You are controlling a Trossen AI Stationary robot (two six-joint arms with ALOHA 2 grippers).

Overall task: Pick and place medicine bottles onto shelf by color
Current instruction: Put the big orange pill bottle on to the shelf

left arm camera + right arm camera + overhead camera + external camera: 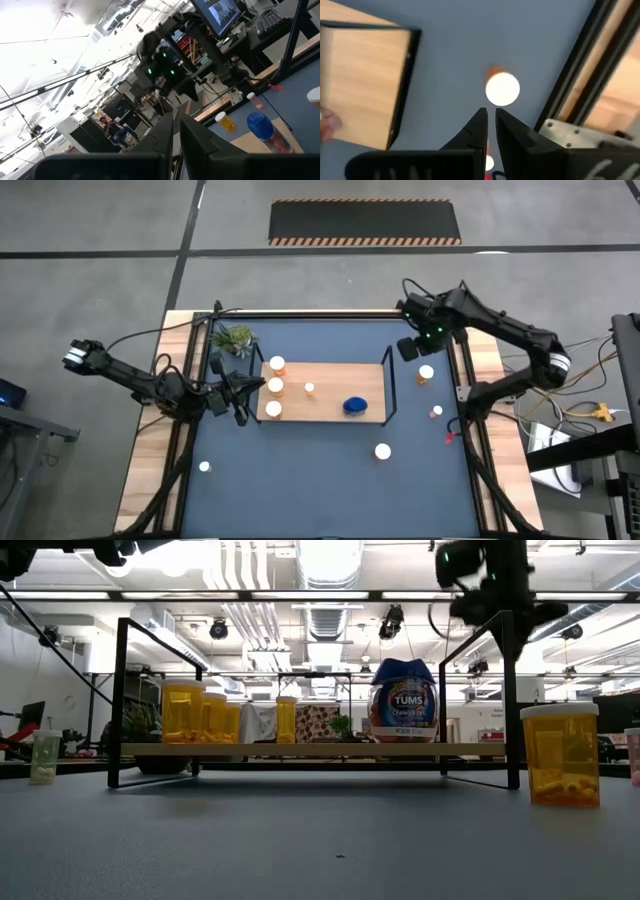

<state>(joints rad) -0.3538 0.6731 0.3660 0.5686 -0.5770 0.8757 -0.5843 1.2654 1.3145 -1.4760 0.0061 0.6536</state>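
Surface (pixel 330 480): dark-blue mat, we log it first. Shelf (pixel 325 405) at centre, carrying the blue bottle (pixel 355 406), three orange bottles (pixel 276 385) at its left end and one tiny orange bottle (pixel 310 389). Loose on the mat, right of the shelf: an orange bottle (pixel 426 374). We find the right gripper (pixel 491 120) above it, fingers together, empty. Left gripper (pixel 176 120) beside the shelf's left end, fingers together, empty.

Both arms hover with fingers closed, left gripper (pixel 238 392) higher, right gripper (pixel 408 348) lower.
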